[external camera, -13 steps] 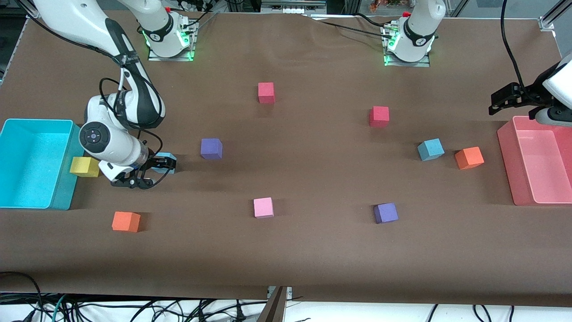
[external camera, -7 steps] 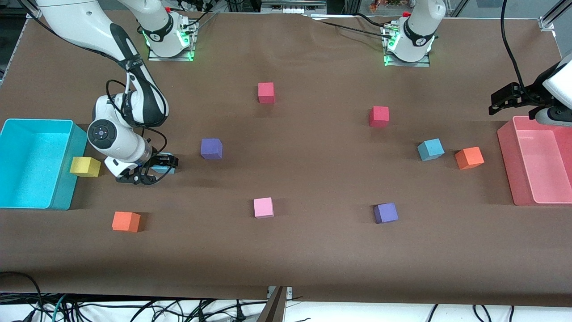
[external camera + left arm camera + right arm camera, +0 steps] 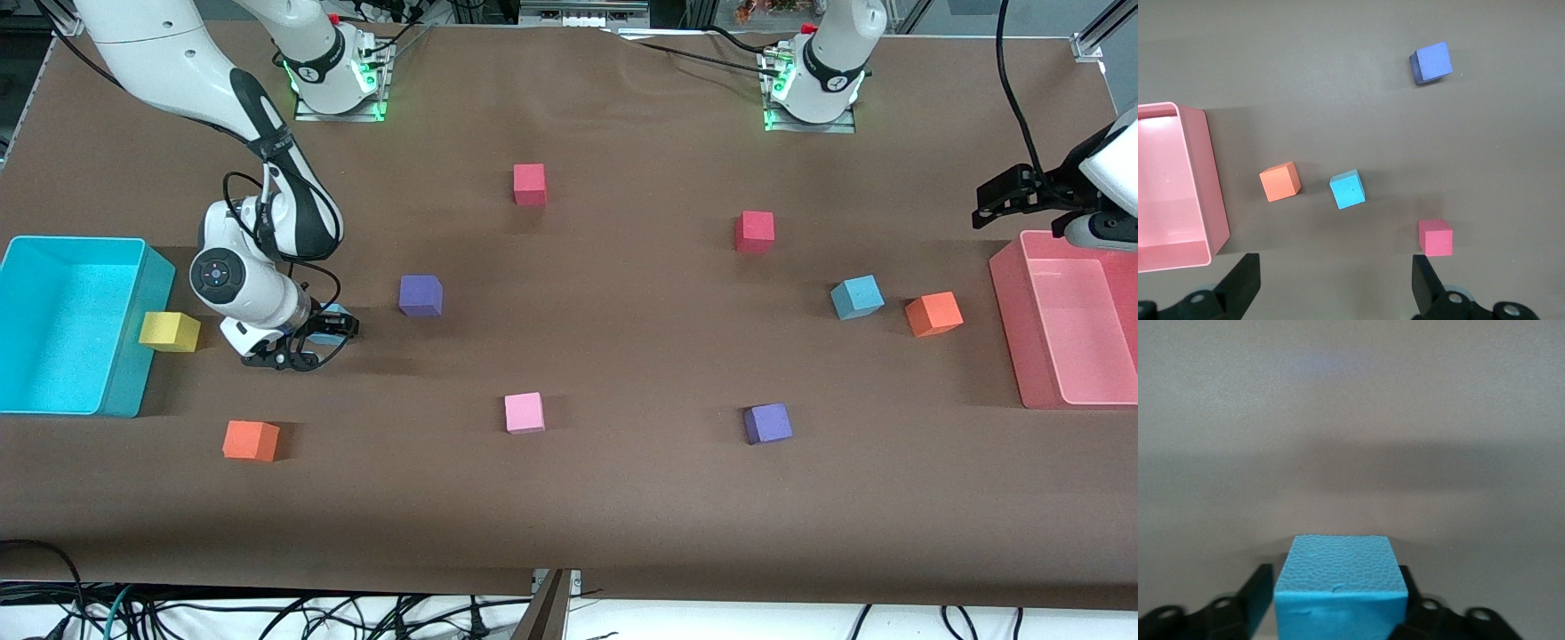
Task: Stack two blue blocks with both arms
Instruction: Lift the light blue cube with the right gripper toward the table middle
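Closing on blue block: right gripper | left gripper spread | brown table

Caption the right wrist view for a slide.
Right gripper closing around a blue block on the brown table.

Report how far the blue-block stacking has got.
Done: nothing is stacked yet. In hand: the right gripper, low at the table near the yellow cube, is closing its fingers around one blue block. Left: the other blue block sits untouched beside an orange cube; the left gripper waits open above the pink bin.
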Robot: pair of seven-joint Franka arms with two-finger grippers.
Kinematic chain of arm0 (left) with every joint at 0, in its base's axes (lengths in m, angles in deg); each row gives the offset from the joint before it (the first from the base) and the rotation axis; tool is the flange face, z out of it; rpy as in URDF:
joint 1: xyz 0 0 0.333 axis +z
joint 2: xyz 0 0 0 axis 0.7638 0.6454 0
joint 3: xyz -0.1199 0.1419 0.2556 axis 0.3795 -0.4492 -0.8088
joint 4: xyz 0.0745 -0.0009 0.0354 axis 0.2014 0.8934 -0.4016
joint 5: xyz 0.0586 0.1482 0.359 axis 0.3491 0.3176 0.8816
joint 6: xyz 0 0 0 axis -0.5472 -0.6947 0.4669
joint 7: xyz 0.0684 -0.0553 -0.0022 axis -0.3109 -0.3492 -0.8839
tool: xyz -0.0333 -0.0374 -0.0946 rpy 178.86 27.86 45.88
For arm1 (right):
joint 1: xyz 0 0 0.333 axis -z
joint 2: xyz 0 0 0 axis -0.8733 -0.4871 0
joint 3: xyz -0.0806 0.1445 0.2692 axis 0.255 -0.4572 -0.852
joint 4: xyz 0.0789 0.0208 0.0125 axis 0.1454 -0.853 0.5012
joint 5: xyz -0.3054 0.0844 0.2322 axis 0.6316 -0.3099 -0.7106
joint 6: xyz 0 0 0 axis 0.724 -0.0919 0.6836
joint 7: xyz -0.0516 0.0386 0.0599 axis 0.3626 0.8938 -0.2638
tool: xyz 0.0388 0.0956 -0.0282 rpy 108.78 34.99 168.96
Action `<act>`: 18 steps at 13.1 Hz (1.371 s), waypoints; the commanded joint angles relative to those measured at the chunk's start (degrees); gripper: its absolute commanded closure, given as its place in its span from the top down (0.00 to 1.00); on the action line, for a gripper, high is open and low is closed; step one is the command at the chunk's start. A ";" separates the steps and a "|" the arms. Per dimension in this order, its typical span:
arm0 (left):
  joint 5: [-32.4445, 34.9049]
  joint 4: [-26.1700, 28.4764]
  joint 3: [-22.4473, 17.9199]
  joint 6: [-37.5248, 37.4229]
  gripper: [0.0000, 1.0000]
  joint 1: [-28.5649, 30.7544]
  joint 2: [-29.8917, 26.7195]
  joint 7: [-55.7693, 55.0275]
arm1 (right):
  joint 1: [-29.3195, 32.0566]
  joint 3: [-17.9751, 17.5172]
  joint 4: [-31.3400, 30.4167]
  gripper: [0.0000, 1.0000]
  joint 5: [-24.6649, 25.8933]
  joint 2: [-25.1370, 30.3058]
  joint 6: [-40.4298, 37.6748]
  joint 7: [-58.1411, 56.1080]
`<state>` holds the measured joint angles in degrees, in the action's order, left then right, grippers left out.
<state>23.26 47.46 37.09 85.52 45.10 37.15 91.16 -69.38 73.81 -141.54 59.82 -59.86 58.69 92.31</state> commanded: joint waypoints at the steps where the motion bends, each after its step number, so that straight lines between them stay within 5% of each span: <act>1: 1.02 -1.31 0.10 -1.18 1.00 0.22 0.36 1.10 | 0.36 -0.23 -0.36 0.00 0.18 0.61 0.48 0.46; 4: 1.02 -1.32 0.10 -1.18 1.00 0.22 0.36 1.10 | 0.27 -0.23 1.04 0.00 0.18 1.22 -0.56 -0.15; 10: 1.02 -1.40 -0.08 -1.18 1.00 0.22 0.36 1.10 | -4.02 -0.76 21.23 0.00 0.00 0.52 -25.69 0.81; 18: 0.93 -1.40 -0.16 -1.61 1.00 0.22 0.27 1.10 | -21.77 -0.76 46.11 0.00 -2.02 -12.55 -37.05 15.82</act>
<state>23.27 47.46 36.89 85.48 45.17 37.15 91.16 -88.10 72.56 -104.88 58.49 -65.89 24.39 105.00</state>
